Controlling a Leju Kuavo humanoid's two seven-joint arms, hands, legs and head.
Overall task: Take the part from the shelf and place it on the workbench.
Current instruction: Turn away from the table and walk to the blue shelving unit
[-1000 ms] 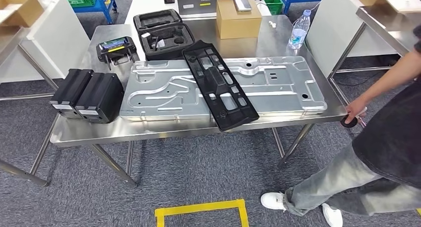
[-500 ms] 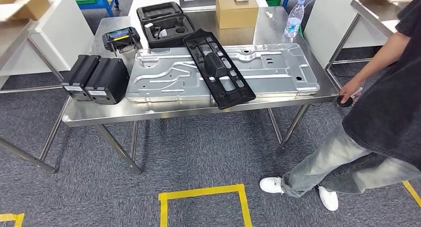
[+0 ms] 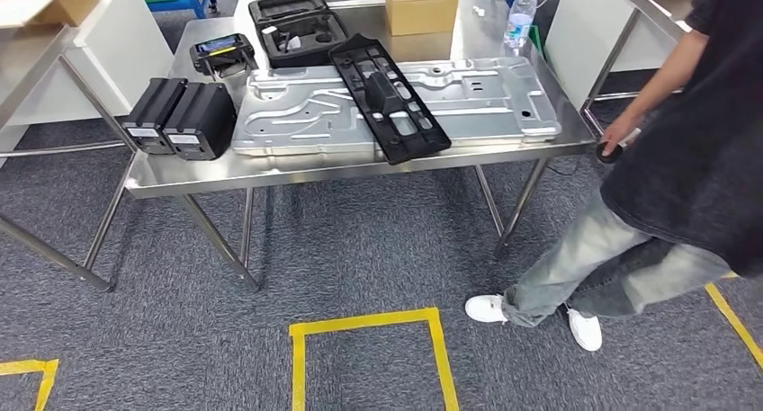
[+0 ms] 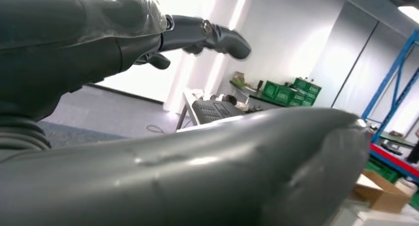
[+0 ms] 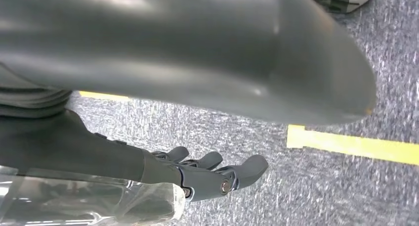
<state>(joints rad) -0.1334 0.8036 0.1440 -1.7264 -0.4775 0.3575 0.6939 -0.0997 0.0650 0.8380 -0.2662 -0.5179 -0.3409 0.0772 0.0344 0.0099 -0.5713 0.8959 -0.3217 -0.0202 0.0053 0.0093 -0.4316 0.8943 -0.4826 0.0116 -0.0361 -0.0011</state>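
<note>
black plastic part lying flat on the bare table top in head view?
No. The black plastic part lies diagonally across the stamped metal panel on the steel table, its near end overhanging the panel's front edge.

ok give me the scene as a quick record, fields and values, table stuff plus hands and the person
workbench: steel table
on top: silver stamped metal panel, with a long black plastic part lying diagonally across it
left end: two black boxes side by side
back: open black foam case, cardboard box, water bottle
person: standing at the table's right end, hand at the corner
left hand: empty, fingers extended
right hand: empty, fingers apart, above carpet
floor: yellow tape square
</note>
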